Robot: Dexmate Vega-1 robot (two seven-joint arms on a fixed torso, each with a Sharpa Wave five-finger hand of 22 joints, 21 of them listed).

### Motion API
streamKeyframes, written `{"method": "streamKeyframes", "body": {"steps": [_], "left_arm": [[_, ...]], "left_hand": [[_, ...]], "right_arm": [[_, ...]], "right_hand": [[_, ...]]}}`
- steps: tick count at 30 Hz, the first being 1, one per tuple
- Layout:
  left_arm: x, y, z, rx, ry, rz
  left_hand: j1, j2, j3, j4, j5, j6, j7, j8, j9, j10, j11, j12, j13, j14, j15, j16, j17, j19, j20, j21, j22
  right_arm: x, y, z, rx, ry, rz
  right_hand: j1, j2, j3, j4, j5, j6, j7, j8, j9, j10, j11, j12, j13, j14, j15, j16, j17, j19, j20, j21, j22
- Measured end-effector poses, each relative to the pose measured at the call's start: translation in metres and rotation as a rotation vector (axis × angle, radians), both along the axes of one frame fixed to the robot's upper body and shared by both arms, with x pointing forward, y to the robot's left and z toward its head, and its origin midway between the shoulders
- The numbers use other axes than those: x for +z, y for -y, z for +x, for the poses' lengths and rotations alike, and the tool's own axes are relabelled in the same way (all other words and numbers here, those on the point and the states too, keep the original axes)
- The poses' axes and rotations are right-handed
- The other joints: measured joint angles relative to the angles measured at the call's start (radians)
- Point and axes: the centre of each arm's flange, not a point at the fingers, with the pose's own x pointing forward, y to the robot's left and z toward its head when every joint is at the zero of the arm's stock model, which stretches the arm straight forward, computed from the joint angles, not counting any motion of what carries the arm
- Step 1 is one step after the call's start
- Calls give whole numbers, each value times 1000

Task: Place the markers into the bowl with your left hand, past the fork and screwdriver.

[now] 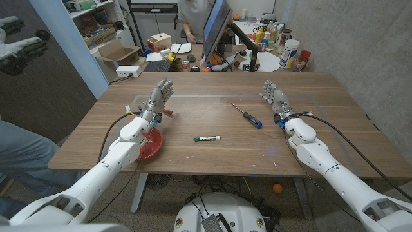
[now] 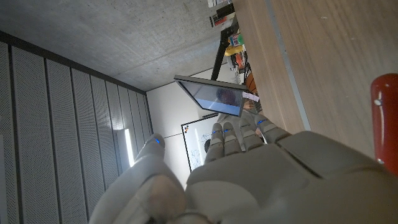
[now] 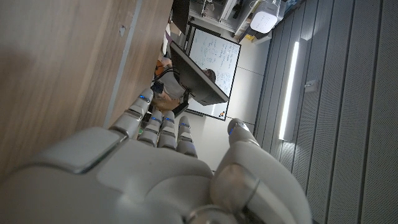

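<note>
Left hand [image 1: 159, 96] is raised over the table [image 1: 212, 116] with fingers straight and apart, holding nothing. One marker [image 1: 207, 138] lies on the wood nearer the robot than this hand and toward the table's middle, well apart from it. Red bowl [image 1: 149, 144] sits just under the left forearm, behind the hand. Blue-handled screwdriver [image 1: 248, 116] lies between both hands, closer to the right. Right hand [image 1: 274, 96] stands likewise extended, fingers apart and empty.
</note>
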Motion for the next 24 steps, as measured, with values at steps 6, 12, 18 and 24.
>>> {"method": "streamKeyframes", "body": {"steps": [6, 12, 18, 24], "left_arm": [[4, -9, -4, 4, 9, 9], [10, -10, -5, 6, 19, 11], [13, -10, -4, 15, 17, 19], [13, -9, -2, 20, 8, 29]], "left_hand": [[0, 0, 0, 0, 0, 0, 0, 0, 0, 0, 0, 0, 0, -5, 4, 0, 0, 0, 0, 0, 0], [0, 0, 4, -4, 0, 0, 0, 0, 0, 0, 0, 0, 0, -4, 4, 1, 0, 0, 0, 2, 0], [5, 5, 4, -4, 0, 3, -4, 0, 0, 4, 4, 4, 0, -4, 4, 4, 0, 0, 0, 4, 0], [9, 9, 8, -8, 0, 7, 0, 0, 0, 9, 9, 4, -3, -4, 4, 4, 0, 0, 0, 4, 0]], "right_arm": [[2, -7, -6, -6, 10, 2], [9, -8, -8, -3, 18, -13], [12, -7, -12, -4, 23, -25], [12, -4, -18, -8, 31, -31]], "right_hand": [[0, 0, 0, 0, 4, 0, 0, 0, 0, 0, 0, 0, 0, 0, 0, 0, -3, 0, 0, 0, 0], [0, 0, 0, 0, 4, 0, 0, 0, 0, 0, 0, 0, 0, 0, 0, 0, -3, 0, 0, 0, 0], [0, 0, 0, 0, 4, 0, 0, 0, 0, 0, 0, 0, 0, 0, 0, 0, -3, 0, 0, 0, 0], [0, 0, 0, 0, 4, 0, 0, 0, 0, 4, 4, 0, 0, 6, 5, 0, -7, 0, 0, 0, 0]]}}
